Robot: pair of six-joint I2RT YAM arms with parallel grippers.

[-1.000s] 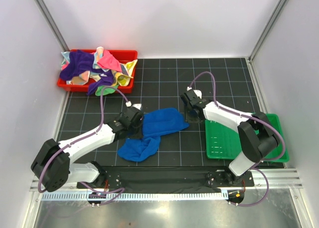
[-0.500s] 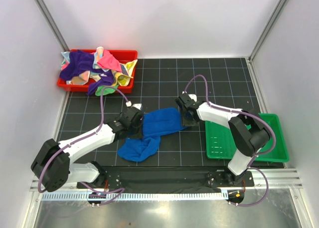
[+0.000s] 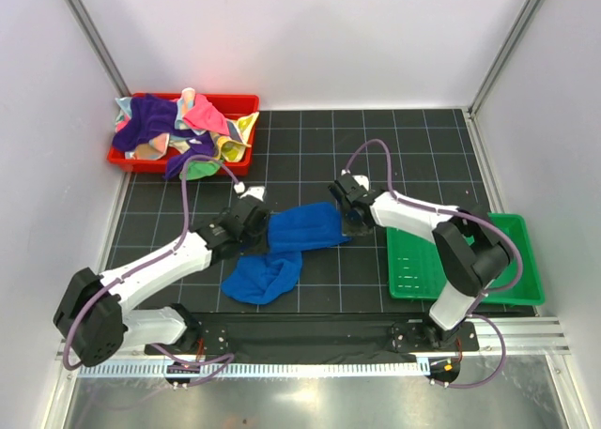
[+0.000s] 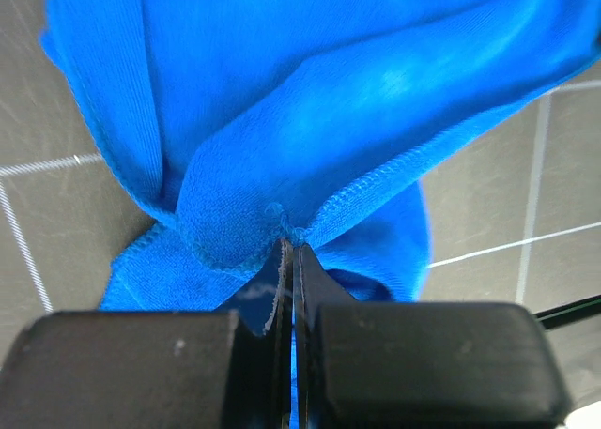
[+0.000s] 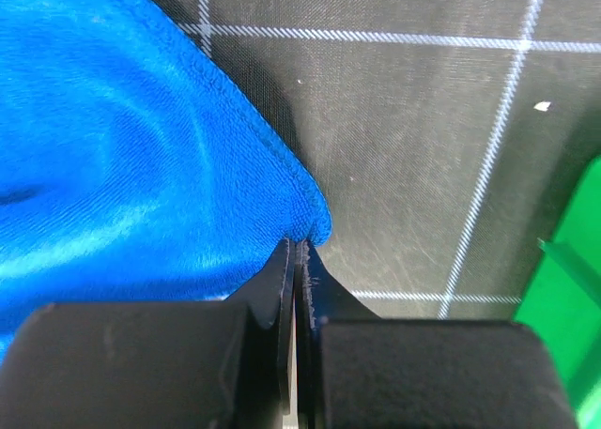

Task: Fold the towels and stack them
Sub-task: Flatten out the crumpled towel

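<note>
Left gripper (image 4: 289, 249) and right gripper (image 5: 294, 243), jaws together, pinch hemmed edges of the plush blue towel (image 3: 302, 230) mid-mat (image 3: 376, 138); only the overhead shows its crumpled near end and more towels (image 3: 155, 119) heaped in a red tray (image 3: 242, 99).

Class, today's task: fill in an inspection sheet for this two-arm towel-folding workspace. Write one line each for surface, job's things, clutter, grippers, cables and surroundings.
Surface: black gridded mat, lying flat.
Job's things: royal blue towel rumpled at mid-mat; heap of towels, purple, pink and others, piled in the red tray at the far left.
Clutter: nothing seen; a green tray sits at the near right, no towel showing in it.
Grippers: left gripper, jaws shut on a bunched edge of the royal blue towel; right gripper, jaws shut on its corner.
Cables: purple cables loop up from each arm.
Surroundings: plain white walls on three sides.
</note>
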